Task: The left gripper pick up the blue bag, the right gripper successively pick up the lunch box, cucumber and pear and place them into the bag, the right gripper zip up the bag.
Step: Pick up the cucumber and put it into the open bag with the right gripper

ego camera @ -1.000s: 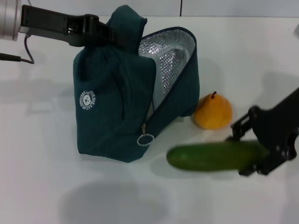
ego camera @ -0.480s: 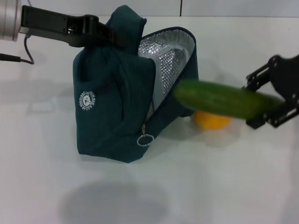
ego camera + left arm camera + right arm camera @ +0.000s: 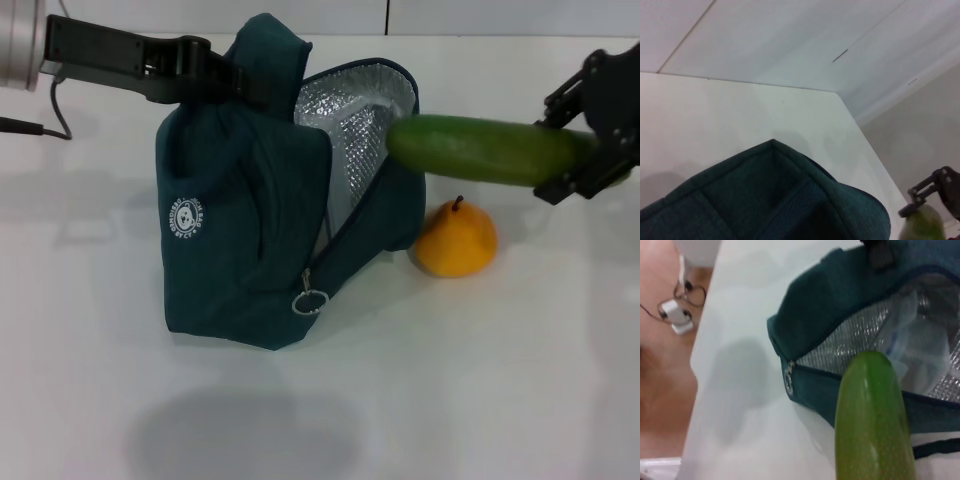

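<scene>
Cucumber first: the long, smooth dark green cucumber hangs in the air, lying flat, with its long side going left to right. Its free tip points at the open mouth of the big dark teal-blue fabric bag and sits right at the bag's edge, just above the round yellow-orange pear. The black right end effector is closed on the cucumber's other end, and that end is hidden behind its fingers.

The bag stands on the white tabletop, with its shiny silver lining showing. The black left end effector is closed on the top of the bag. One fingertip shows on the outside of the bag's cloth.

In the right wrist view, something pale and see-through lies inside the bag, but it is too blurry to name. The metal ring zipper pull hangs low on the front.
</scene>
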### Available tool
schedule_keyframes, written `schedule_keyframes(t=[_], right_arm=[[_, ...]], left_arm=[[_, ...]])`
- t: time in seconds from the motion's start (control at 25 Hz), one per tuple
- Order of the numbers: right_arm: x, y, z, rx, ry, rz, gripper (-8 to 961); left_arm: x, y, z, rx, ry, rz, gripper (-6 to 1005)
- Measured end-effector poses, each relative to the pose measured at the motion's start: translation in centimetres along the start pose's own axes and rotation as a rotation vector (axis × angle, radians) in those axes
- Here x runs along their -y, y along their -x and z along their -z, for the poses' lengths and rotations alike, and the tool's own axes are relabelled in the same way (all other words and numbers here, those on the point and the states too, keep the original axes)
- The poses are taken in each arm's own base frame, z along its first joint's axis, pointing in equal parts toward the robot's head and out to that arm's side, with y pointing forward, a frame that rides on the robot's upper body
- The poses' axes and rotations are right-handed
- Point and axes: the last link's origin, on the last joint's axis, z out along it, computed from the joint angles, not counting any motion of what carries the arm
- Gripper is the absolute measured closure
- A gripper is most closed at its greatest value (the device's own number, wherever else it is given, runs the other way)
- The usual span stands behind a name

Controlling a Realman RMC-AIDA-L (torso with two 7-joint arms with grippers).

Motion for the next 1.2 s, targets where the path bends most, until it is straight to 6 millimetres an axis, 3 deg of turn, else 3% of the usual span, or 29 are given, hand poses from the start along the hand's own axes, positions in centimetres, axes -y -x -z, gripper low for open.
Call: schedule_keyframes(t=[0.32, 1.2], right_arm=[[0.5, 2.3, -3.1, -0.084, -0.002, 0.072, 314], [1.1, 6.9, -6.6, -0.074, -0.008, 0.189, 312]], left_arm=[[-0.1, -0.1, -0.1, -0.002, 0.004, -0.008, 953], [-0.2, -0.2, -1.0, 0.020, 0.030, -0.028, 952]])
